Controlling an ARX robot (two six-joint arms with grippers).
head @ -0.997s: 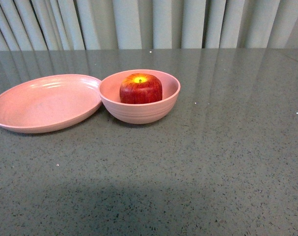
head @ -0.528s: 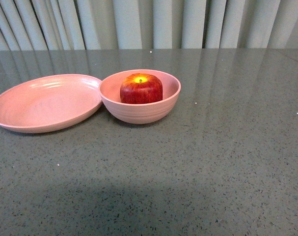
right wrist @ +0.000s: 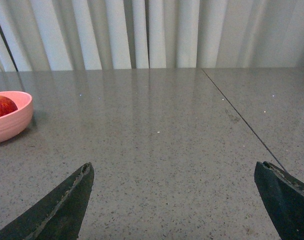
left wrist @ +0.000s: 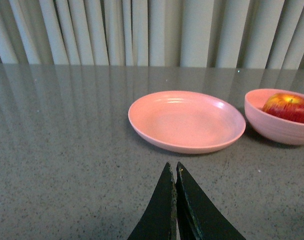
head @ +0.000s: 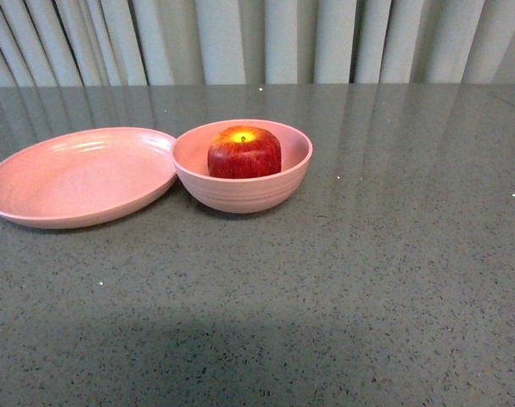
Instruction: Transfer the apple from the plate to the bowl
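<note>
The dark-red apple (head: 243,153) with a yellow patch at its stem sits inside the deep pink bowl (head: 240,193) at the middle of the table. The shallow pink plate (head: 79,176) lies empty just left of the bowl, touching its rim. Neither arm shows in the front view. In the left wrist view my left gripper (left wrist: 173,166) is shut and empty, a short way in front of the plate (left wrist: 187,120); the bowl (left wrist: 277,127) and apple (left wrist: 288,106) are beside it. My right gripper (right wrist: 174,166) is open and empty, well away from the bowl (right wrist: 9,122) and apple (right wrist: 1,106).
The grey speckled table (head: 367,280) stretches around the dishes. Pale pleated curtains (head: 265,38) hang behind its far edge. A thin seam (right wrist: 242,120) runs across the tabletop in the right wrist view.
</note>
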